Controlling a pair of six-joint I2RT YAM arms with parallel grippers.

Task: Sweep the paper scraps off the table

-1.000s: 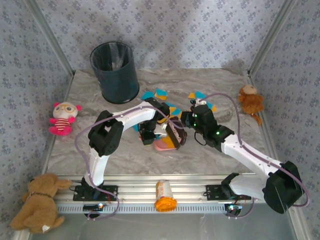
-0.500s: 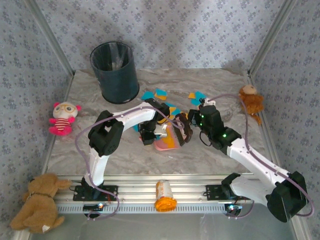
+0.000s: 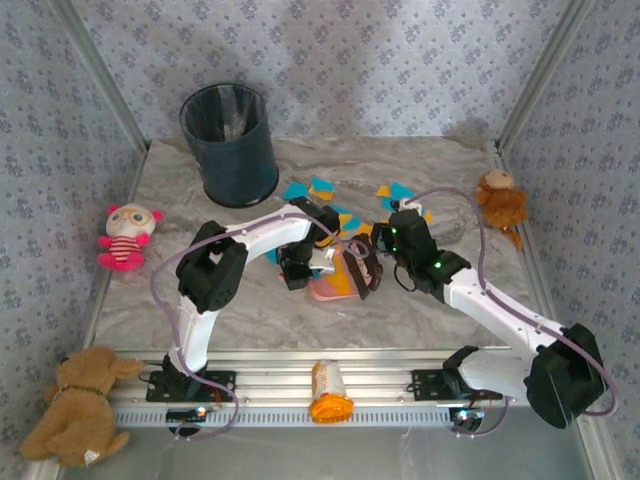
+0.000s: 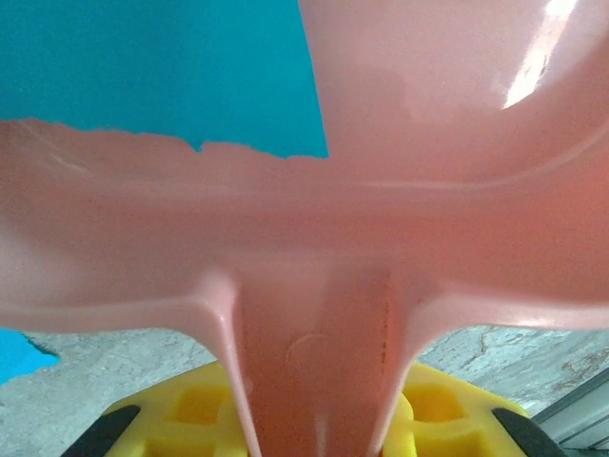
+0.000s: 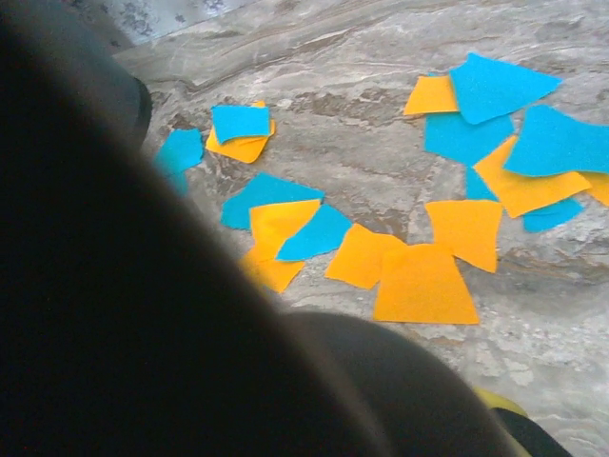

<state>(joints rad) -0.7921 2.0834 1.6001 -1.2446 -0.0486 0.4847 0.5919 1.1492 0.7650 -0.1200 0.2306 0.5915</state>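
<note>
**Pink dustpan (image 4: 314, 228) and dark brush (image 3: 363, 262) meeting beside the paper**

The left gripper (image 4: 314, 424) is clamping its yellow jaws on the dustpan's handle and is holding the pan low at the middle of the table (image 5: 362, 143). The right gripper (image 3: 383, 240) is carrying the brush just beside the pan, with its jaws closed together on the brush as far as the views allow.

The paper scraps (image 5: 419, 281), orange-yellow and turquoise, are lying partly in the pan and partly on the marble. Most are sitting just beyond the two tools, and several are overlapping. One turquoise piece is showing inside the pan in the left wrist view.

Sweeping well is likely calling for three things:
- The pan's lip is pressing flat on the table, so that thin paper is not sliding underneath.
- The bristles are starting beyond the farthest pieces.
- The strokes are short, low and drawn toward the pan's mouth.

Many scraps are roughly square, while others are slanted or somewhat elongated, and their corners are pointing in mixed directions. The scatter as a whole is forming a band whose long axis is running across the table from left to right in the top view.
</note>
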